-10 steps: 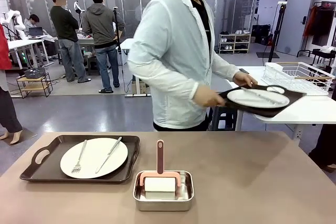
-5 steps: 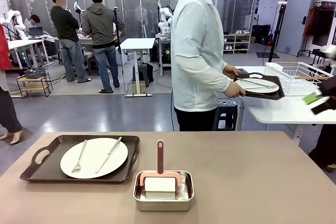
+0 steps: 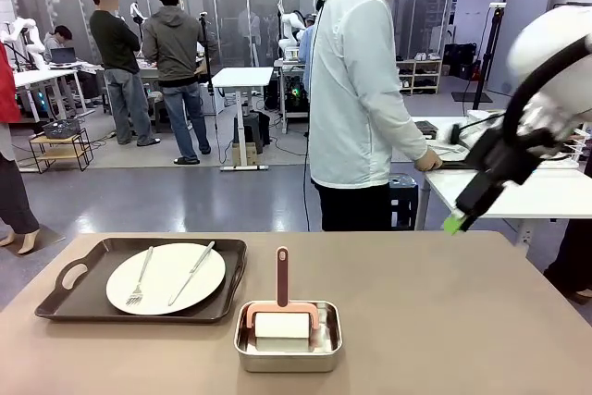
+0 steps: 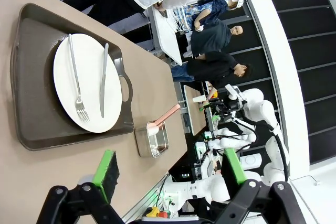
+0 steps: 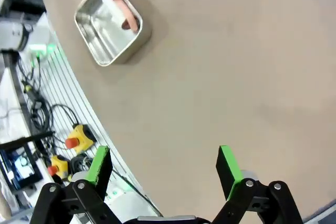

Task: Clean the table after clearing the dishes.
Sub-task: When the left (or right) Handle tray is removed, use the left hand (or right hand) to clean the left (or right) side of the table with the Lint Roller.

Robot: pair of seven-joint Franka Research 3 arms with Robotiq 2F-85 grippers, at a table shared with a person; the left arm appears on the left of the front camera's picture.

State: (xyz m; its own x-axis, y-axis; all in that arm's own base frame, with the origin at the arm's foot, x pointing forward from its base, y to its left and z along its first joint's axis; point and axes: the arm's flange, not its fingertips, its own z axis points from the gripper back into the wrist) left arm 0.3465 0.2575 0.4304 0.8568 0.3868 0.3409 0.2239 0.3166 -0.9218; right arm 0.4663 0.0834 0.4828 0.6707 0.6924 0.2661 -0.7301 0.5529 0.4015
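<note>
White plate (image 3: 165,277) on brown tray (image 3: 235,270), left claw (image 4: 170,167) and right claw (image 5: 163,164) spread apart

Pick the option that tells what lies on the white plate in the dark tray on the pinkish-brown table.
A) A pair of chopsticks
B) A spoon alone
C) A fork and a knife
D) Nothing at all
C: a silver fork and a knife lie side by side on the white plate, which sits in the dark brown tray on the table.
</note>
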